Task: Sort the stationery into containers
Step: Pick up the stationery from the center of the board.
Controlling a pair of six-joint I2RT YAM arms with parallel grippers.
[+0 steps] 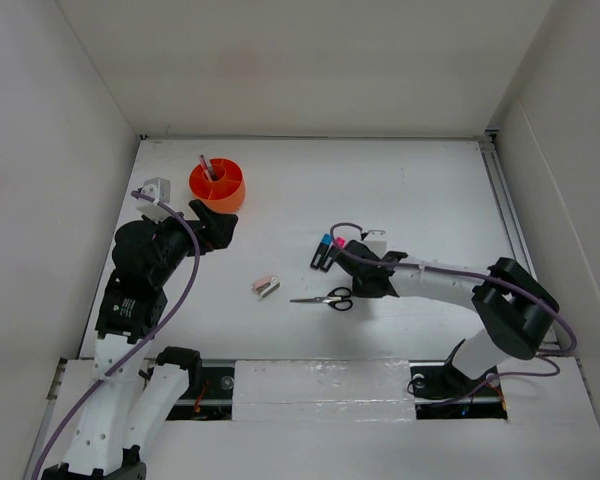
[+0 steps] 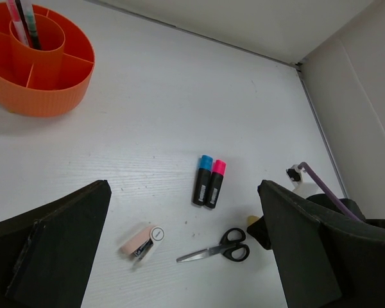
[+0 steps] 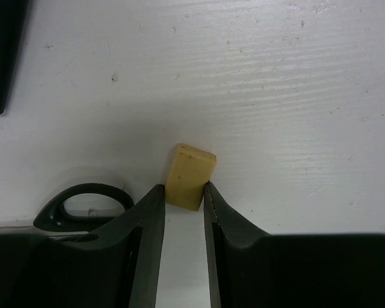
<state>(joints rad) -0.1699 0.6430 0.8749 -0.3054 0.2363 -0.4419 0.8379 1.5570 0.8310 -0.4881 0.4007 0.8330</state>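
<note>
R gripper (image 3: pixel 181 196): fingers drawn close, pinching near end of eraser (image 3: pixel 190 174); one fingertip pressed on each long side.
Eraser: tan block, flat on table (image 3: pixel 289 83). Far end pokes out past the fingertips, skewed a bit vs. the finger line.
Scissors (image 1: pixel 325 298): on table just beside R gripper, on the side twd the L arm. Black handles nearest the fingers, blades pointing away twd stapler (image 2: pixel 141 242). In R wrist view one handle loop sits right next to a finger; touching or not, can't tell.
Highlighters (image 2: pixel 209 181): two, black bodies, blue cap + pink cap, side by side & touching. They lie near R gripper, ahead & off to one side, apart from it.
L gripper (image 2: pixel 183 186): fingers spread wide, nothing betw. them, held up above table.
Tub (image 1: pixel 217 185): orange, round, low, w/ inner dividers. Just beyond L gripper's tips in top view; well apart from R gripper.
Pens (image 2: pixel 22 22): two, standing tilted in tub's centre cup, one red, one black-white.
Stapler: beige-silver, lying on table betw. the two grippers, near scissors' blade tip but not touching. Seen under L gripper's open fingers in L wrist view.
</note>
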